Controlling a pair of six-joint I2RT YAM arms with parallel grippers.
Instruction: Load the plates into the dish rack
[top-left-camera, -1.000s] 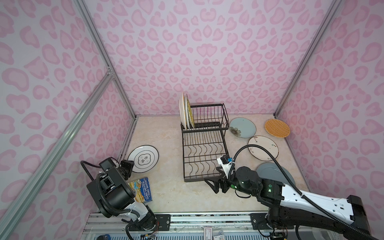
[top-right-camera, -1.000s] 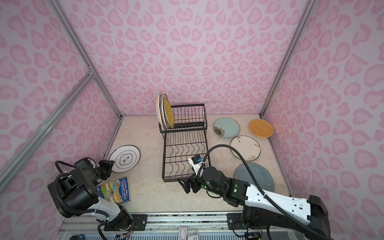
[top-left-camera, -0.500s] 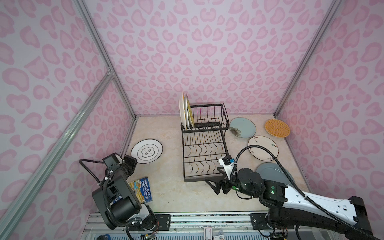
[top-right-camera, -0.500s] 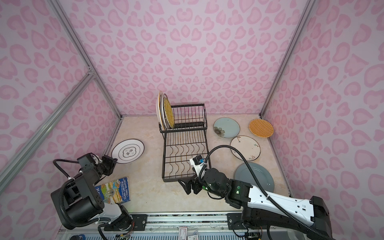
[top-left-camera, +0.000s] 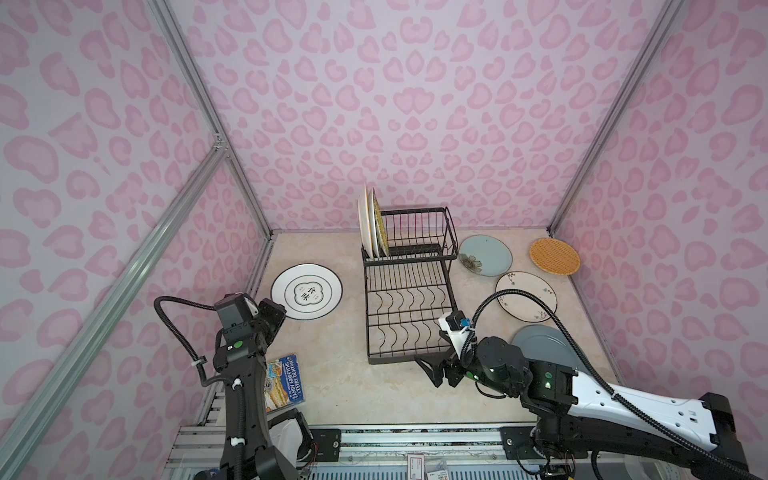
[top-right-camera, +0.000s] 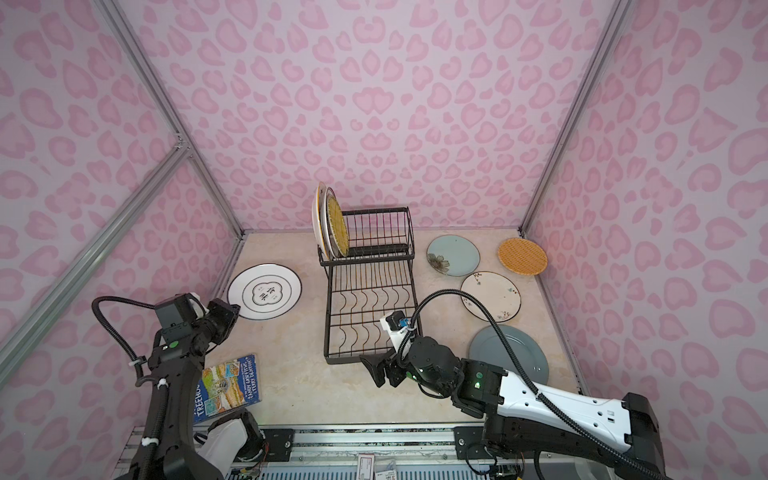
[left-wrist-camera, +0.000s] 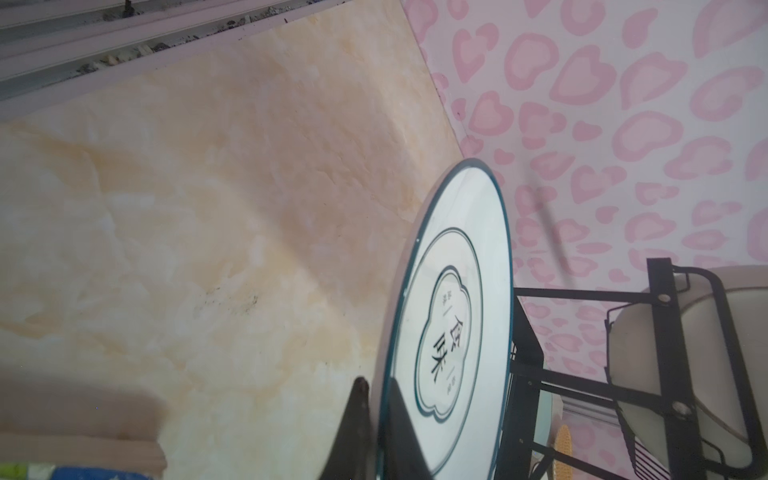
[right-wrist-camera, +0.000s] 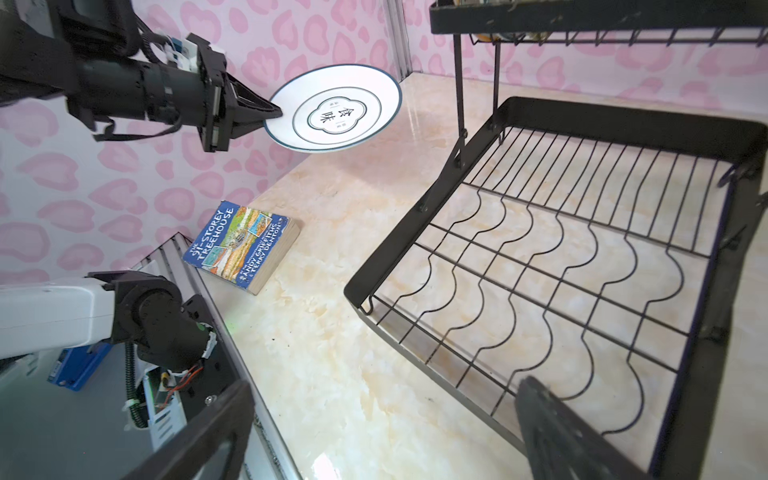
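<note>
My left gripper (top-left-camera: 276, 313) is shut on the near rim of a white plate with a black motif (top-left-camera: 306, 297), holding it tilted in the air left of the dish rack (top-left-camera: 367, 307). The wrist view shows both fingers pinching the plate (left-wrist-camera: 453, 316) at its edge, left gripper (left-wrist-camera: 376, 384). Upright plates (top-left-camera: 372, 222) stand in the rack's raised tier. Flat on the table right of the rack lie a pale blue flowered plate (top-left-camera: 485, 254), an orange woven one (top-left-camera: 554, 256), a white one (top-left-camera: 525, 296) and a grey-blue one (top-left-camera: 544, 345). My right gripper (top-left-camera: 428, 372) is open, empty, at the rack's near corner.
A blue paperback book (top-left-camera: 284, 382) lies near the front left, beside my left arm. The rack's lower tray (right-wrist-camera: 415, 210) with wavy dividers holds nothing. Pink patterned walls close in on the left, back and right; a metal rail runs along the front edge.
My left gripper closed on the motif plate's rim and raised it off the table, carrying it back and a little toward the rack. The right arm has hardly moved.
</note>
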